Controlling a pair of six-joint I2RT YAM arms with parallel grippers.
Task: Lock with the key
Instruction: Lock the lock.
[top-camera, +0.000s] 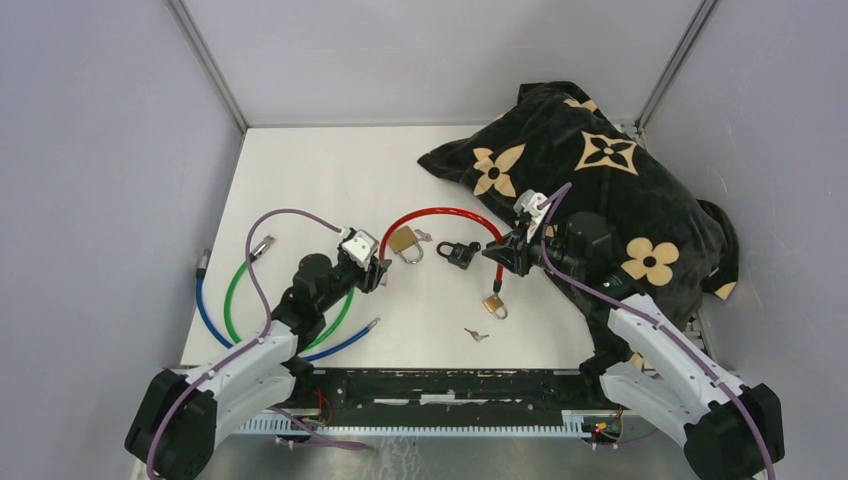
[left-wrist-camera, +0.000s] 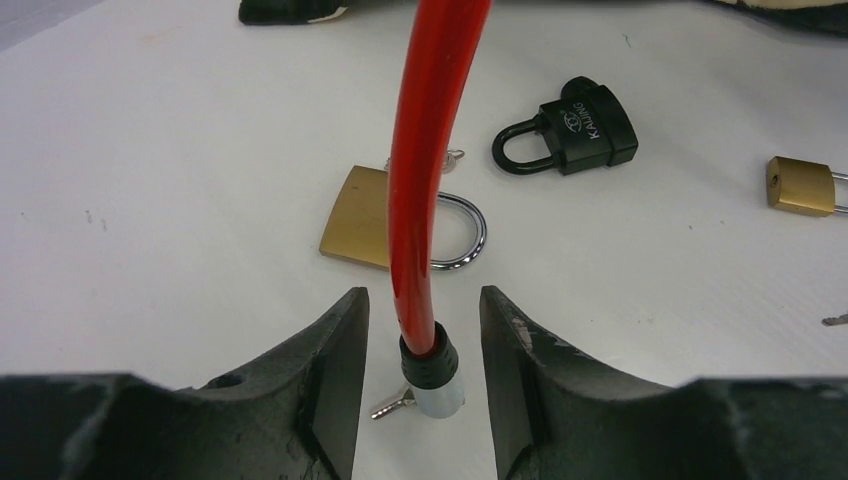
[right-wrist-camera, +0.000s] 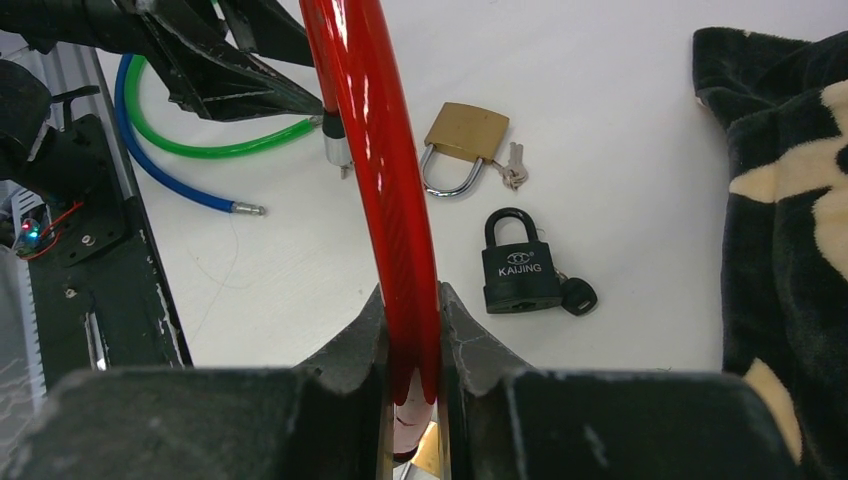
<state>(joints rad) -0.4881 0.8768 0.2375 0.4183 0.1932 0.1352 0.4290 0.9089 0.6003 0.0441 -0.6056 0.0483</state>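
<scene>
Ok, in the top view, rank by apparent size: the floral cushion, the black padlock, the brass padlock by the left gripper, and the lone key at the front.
1. Floral cushion, by far the largest.
2. Black padlock and brass padlock: about alike, not ranked.
3. Lone key, smallest.

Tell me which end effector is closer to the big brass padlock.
Left. The left end effector sits just beside the big brass padlock; the right end effector grips the red cable beyond the black padlock.
</scene>
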